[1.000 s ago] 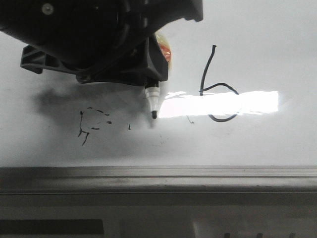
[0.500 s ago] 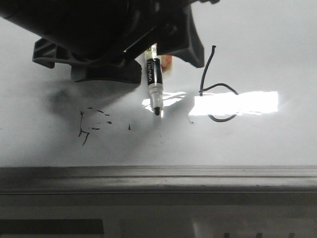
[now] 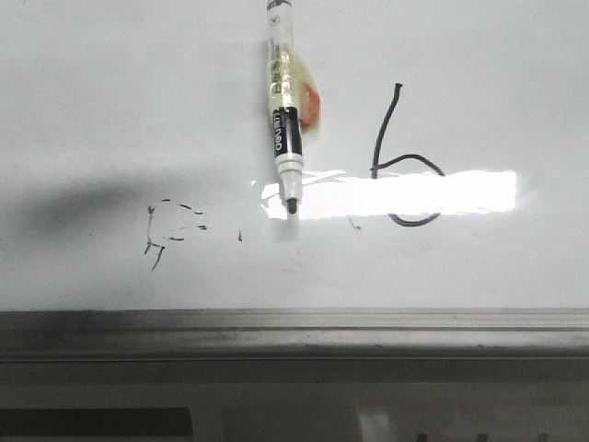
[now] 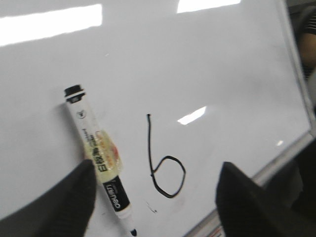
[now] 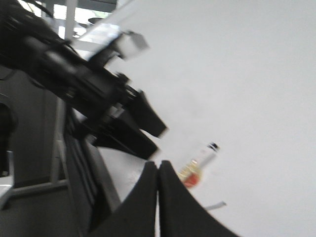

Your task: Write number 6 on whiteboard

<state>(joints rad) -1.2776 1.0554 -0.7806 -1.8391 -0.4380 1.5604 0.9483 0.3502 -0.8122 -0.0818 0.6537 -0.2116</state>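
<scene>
The number 6 (image 3: 381, 131) is drawn in thin black line on the whiteboard (image 3: 110, 92), right of centre. It also shows in the left wrist view (image 4: 149, 143). A black-and-white marker (image 3: 286, 138) with yellowish tape round its barrel lies on the board left of the 6, uncapped, tip towards the ledge. My left gripper (image 4: 158, 167) is open and empty, above the board, with the marker (image 4: 98, 153) by one finger. It is out of the front view. My right gripper (image 5: 158, 165) is shut and empty, off to the side of the board (image 5: 247, 74).
A grey metal ledge (image 3: 294, 327) runs along the board's near edge. Faint broken black scribble marks (image 3: 170, 226) lie left of the marker tip. A bright light reflection (image 3: 414, 193) crosses the loop of the 6. The left arm (image 5: 89, 89) shows dark in the right wrist view.
My left gripper has let go of the marker and drawn back out of the front view. The marker now lies on the board by itself.
</scene>
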